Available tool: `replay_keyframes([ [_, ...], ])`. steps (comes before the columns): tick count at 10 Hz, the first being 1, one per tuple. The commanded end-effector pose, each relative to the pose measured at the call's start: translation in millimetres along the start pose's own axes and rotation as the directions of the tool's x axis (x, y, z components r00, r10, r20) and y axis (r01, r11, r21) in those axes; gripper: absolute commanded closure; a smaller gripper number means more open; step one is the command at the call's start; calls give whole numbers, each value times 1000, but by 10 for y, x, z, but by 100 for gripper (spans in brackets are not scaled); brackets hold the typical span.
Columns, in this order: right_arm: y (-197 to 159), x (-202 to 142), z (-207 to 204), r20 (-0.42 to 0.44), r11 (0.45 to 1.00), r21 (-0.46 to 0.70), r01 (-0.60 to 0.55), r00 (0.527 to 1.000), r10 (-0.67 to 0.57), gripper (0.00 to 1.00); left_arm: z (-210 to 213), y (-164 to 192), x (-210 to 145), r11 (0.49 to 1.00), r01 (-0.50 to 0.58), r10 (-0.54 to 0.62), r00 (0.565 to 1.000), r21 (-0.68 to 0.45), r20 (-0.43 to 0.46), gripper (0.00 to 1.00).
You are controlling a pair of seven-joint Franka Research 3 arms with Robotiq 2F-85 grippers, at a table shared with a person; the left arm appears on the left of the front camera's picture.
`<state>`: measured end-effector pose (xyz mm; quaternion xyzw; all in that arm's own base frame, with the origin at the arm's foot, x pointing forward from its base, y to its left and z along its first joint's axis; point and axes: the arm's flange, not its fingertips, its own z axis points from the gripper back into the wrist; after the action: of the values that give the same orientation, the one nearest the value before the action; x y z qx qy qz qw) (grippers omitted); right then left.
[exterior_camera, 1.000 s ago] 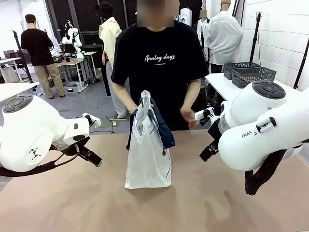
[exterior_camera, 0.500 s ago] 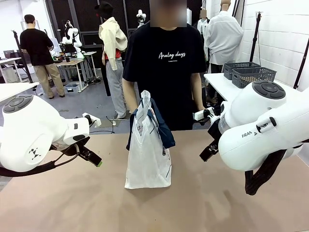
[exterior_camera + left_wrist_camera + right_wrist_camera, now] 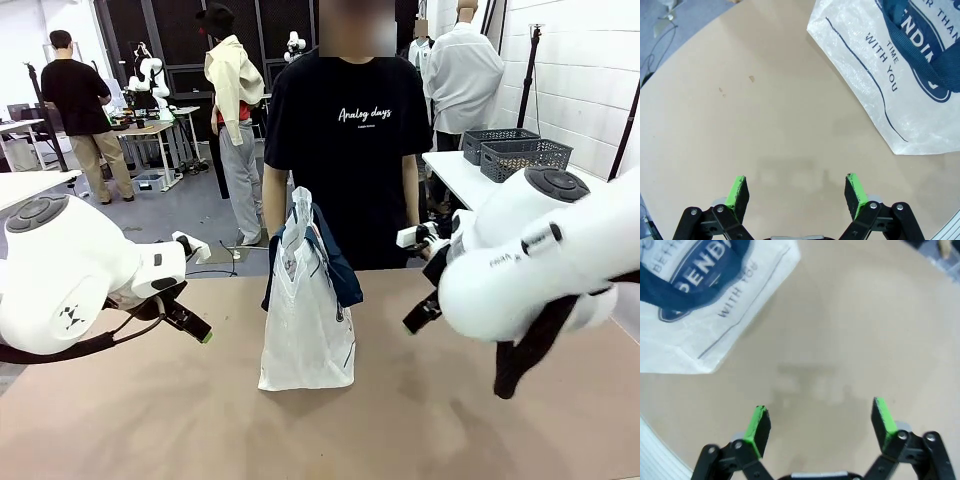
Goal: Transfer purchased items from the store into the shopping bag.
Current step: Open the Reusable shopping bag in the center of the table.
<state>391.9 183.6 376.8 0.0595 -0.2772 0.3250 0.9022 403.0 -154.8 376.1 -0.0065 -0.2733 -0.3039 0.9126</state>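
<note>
Plainly, the shopping bag [image 3: 855, 65] reads "TIME WITH YOU" while left tool [image 3: 796, 182] and right tool [image 3: 820, 411] gape empty.

The shopping bag [image 3: 306, 330] stood on the table [image 3: 150, 420] at frame centre, the person [image 3: 345, 150] behind it; two baskets [image 3: 515, 152] lay at the upper right.

Person's black T-shirt [image 3: 345, 160], white script: "Analog days". On shopping bag [image 3: 865, 105], navy print: "TIME WITH YOU", next to oval logo [image 3: 927, 60] w/ partial letters "NDIN"; right wrist view also reads "WITH YOU".
</note>
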Motion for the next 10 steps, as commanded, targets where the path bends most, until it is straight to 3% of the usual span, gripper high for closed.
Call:
replay_keyframes([
  [1,-134,172,88,30,987,161,-16,999,12,0,259,-96,-126,995,58,-60,998,78,33,0],
  [3,-147,268,222,36,990,138,23,999,-29,0,446,-217,-149,986,60,-71,995,156,64,0],
  [6,-112,625,510,-64,993,83,88,995,-83,0,816,-306,-312,970,118,-150,978,214,141,0],
  [7,-135,712,570,-85,996,77,40,996,-34,0,813,-362,-338,947,235,-239,971,219,-8,0],
  [8,-167,739,612,-77,997,75,33,997,-27,0,728,-64,313,974,129,-152,981,184,122,0],
  [10,-231,542,446,-35,994,96,59,998,-56,0,728,-64,313,974,129,-152,981,184,122,0],
])
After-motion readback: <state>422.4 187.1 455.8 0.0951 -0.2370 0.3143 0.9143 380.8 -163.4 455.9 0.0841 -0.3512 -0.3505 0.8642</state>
